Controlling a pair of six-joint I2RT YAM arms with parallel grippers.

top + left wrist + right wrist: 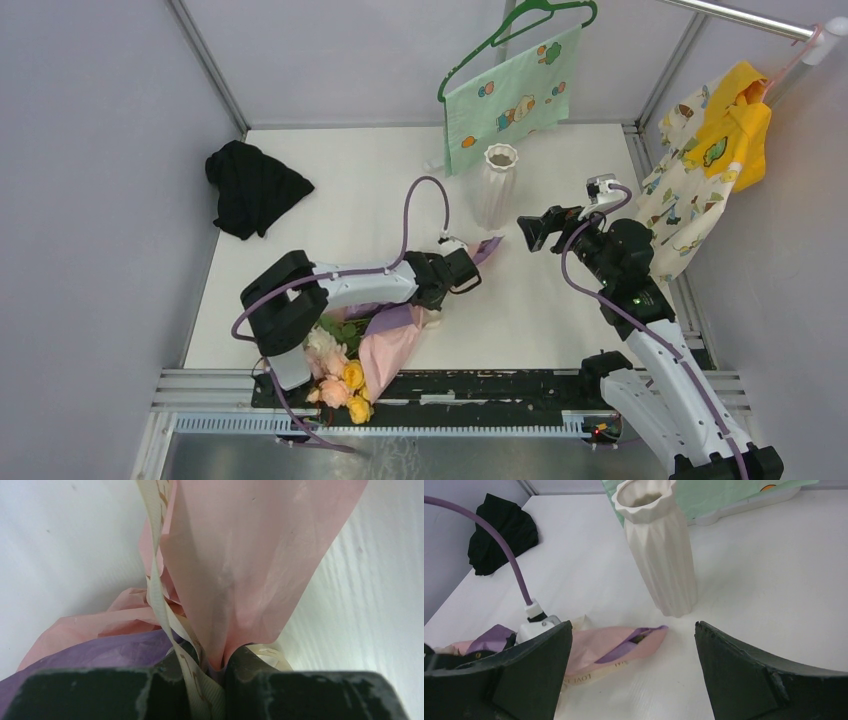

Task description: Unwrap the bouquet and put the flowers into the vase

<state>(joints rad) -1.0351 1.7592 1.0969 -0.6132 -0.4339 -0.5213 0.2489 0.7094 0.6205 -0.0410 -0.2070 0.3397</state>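
Observation:
The bouquet lies at the near left of the table. Its pink, yellow and cream flowers point(337, 375) point toward the front edge, with the pink-and-purple wrapping point(387, 345) behind them. My left gripper point(476, 262) point(218, 662) is shut on the narrow stem end of the wrapping point(250, 555), pinching pink paper and cream ribbon point(157, 590) together. The paper tail point(624, 642) pokes out toward the vase point(497, 185) point(659, 550), which stands upright and white just beyond. My right gripper point(535, 230) point(633, 627) hovers open to the right of the tail, holding nothing.
A black cloth point(252, 187) point(499, 530) is bunched at the far left. A green printed cloth on a hanger point(510, 95) hangs behind the vase. Yellow and white garments point(710, 160) hang at the right wall. The left arm's purple cable point(420, 200) loops over the table.

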